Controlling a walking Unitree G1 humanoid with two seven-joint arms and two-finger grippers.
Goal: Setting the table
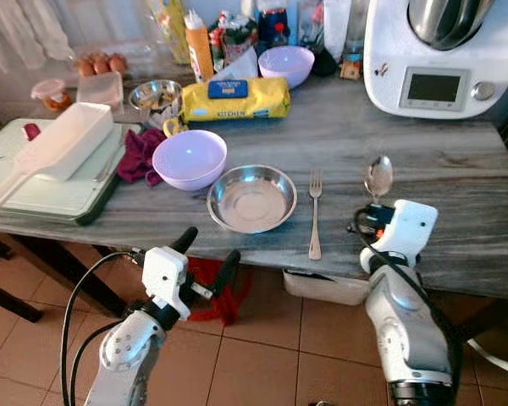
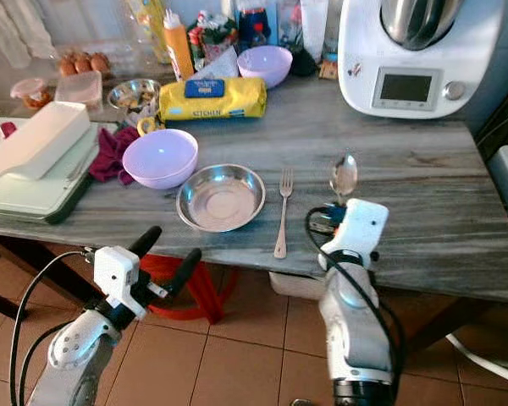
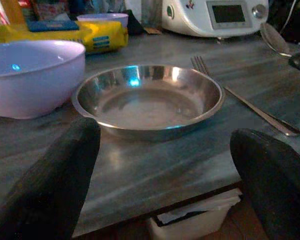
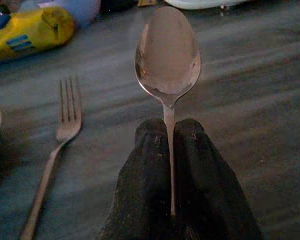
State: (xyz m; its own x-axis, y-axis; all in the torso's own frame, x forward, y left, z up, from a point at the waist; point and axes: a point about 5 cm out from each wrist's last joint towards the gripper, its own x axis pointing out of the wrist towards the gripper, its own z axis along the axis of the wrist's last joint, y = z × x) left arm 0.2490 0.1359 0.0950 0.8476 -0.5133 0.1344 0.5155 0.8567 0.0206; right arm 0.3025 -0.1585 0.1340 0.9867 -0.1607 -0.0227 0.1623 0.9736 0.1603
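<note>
Two silver arms reach toward a grey wooden bench as the humanoid sets a place. Its right gripper, jaws pressed together on the handle, pinches a steel spoon whose bowl hangs just above the surface, to the right of the fork. That fork already lies beside a shallow steel dish, with a lavender bowl touching or just beside the dish's far left rim. The left gripper hovers at the bench's near edge in front of the dish, jaws spread and holding nothing. Judging by the layout, dish and fork are placed and the spoon looks close to being laid down; whether a knife, glass or napkin will follow cannot be told.
</note>
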